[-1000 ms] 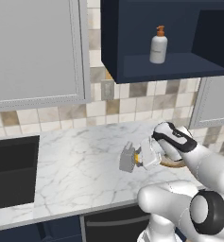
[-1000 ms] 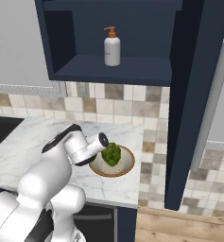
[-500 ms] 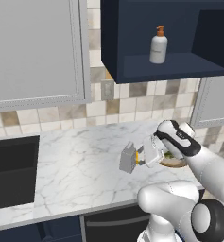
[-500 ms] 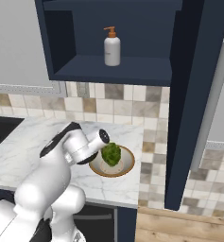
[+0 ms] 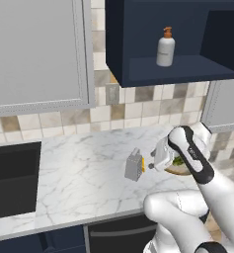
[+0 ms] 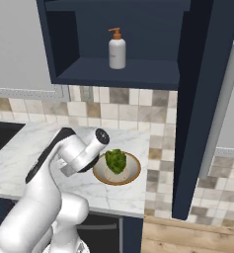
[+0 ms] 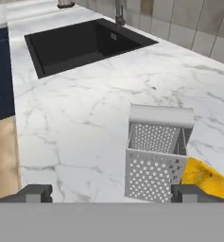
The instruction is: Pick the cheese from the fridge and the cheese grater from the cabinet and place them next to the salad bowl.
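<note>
The grey metal cheese grater stands upright on the marble counter. Right beside it, touching its far side, lies the yellow cheese wedge. My gripper hovers just to the right of both, open, with nothing held; its fingertips stand wide apart. The tan salad bowl of green leaves sits a short way right of the grater, half hidden by my hand in the left base view. Above hangs the navy cabinet.
A white soap bottle with an orange pump stands in the navy cabinet. A black sink is set into the counter at the left. A grey panel-door wall cabinet hangs over it. The counter edge runs close in front.
My hand has drawn back a little to the right, away from the grater. Grater, cheese and bowl stay where they were.
</note>
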